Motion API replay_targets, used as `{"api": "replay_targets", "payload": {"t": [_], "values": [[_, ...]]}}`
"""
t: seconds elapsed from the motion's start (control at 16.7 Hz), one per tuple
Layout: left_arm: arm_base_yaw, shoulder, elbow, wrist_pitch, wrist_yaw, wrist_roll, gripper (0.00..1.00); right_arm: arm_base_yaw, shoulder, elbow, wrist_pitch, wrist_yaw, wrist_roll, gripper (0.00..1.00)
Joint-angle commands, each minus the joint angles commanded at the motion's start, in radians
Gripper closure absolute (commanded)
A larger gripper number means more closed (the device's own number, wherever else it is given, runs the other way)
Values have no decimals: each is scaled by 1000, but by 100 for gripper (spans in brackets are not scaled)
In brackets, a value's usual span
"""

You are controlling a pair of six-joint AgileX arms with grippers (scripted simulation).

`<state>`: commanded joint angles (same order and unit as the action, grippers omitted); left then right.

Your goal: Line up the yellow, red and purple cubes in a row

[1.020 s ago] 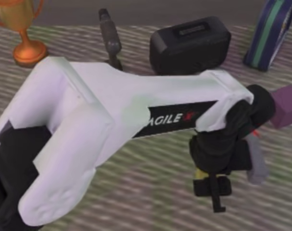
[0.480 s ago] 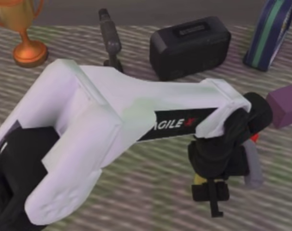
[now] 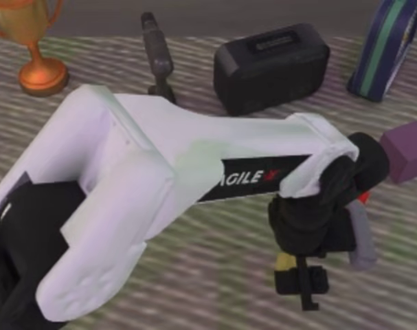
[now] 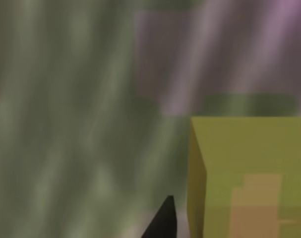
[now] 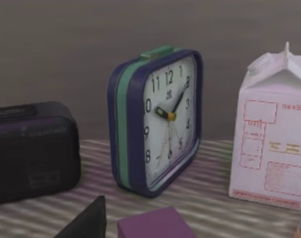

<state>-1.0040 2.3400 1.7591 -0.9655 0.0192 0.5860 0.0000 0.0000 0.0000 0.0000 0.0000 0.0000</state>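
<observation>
Nearest the front edge of the desk, the left gripper (image 3: 301,280) is down low, right of centre, and there's a sliver of the yellow cube (image 3: 286,261) peeking out at its side. Left wrist view shows the yellow cube (image 4: 247,178) in the lower right of the frame right beside a dark fingertip (image 4: 162,220), so imo it's in or at the claw, but I honestly can't tell if the fingers are clamped on it or apart, only one tip shows. Bit further back, just past the left arm's wrist, there's a tiny red speck (image 3: 363,196), prob the red cube, mostly hidden under the arm so can't say how it sits. Then the purple cube (image 3: 405,151) is near the right edge of the desk, apart from the gripper. Right gripper isn't in the top view at all; its wrist cam just looks over the purple cube (image 5: 155,224) toward a clock (image 5: 155,119), a black box (image 5: 33,148) and a milk carton (image 5: 271,134) at the back edge. Trophy (image 3: 33,48) sits at the back left corner. Progress-wise: no row visible yet, yellow looks like the one being handled, red and purple seem near each other tho.
</observation>
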Motion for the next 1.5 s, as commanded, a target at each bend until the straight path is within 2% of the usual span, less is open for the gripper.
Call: {"api": "replay_targets", "payload": {"t": [0.12, 0.18, 0.72, 1.14, 1.5], "values": [[0, 0, 0, 0, 0, 0, 2, 0, 0, 0, 0, 0, 0, 0], [0, 0, 0, 0, 0, 0, 0, 0, 0, 0, 0, 0, 0, 0], [2, -1, 3, -4, 0, 1, 0, 0, 0, 0, 0, 0, 0, 0], [21, -67, 145, -218, 0, 0, 0, 0, 0, 0, 0, 0, 0, 0], [18, -72, 153, -228, -1, 0, 0, 0, 0, 0, 0, 0, 0, 0]]}}
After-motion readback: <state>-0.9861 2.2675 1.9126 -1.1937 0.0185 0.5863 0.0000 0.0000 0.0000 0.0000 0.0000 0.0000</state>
